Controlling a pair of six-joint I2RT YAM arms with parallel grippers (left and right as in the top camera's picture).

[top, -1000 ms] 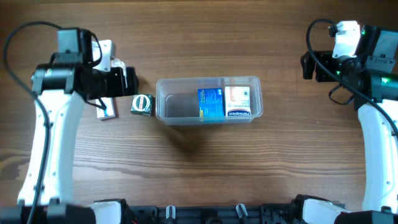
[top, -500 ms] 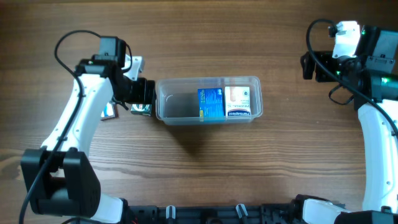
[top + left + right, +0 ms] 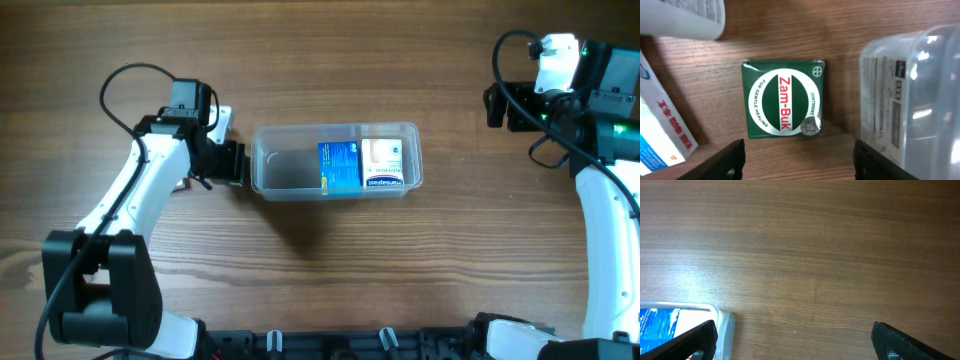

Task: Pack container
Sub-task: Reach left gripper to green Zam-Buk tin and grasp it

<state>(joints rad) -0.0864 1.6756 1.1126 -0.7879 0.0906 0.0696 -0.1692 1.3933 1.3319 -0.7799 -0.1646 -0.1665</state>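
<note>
The clear plastic container (image 3: pixel 300 129) lies mid-table and holds a blue box (image 3: pixel 338 165) and a white and orange box (image 3: pixel 385 165); its left half is bare. My left gripper (image 3: pixel 230 163) is open and empty, just left of the container and over a green square Zam-Buk tin (image 3: pixel 785 98). The tin lies flat on the wood beyond the open fingers (image 3: pixel 800 162), with the container wall (image 3: pixel 912 95) to its right. The overhead view hides the tin. My right gripper (image 3: pixel 497 105) is open and empty at the far right, above bare wood (image 3: pixel 800 342).
A white and blue cardboard box (image 3: pixel 660 130) lies left of the tin. A white object (image 3: pixel 685 17) is beyond it at the upper left. The container's corner (image 3: pixel 722 325) and the blue box (image 3: pixel 660 317) show at the lower left of the right wrist view.
My left arm has swung right and toward the container, and its gripper now covers the green tin in the overhead view. The right arm has not moved.
</note>
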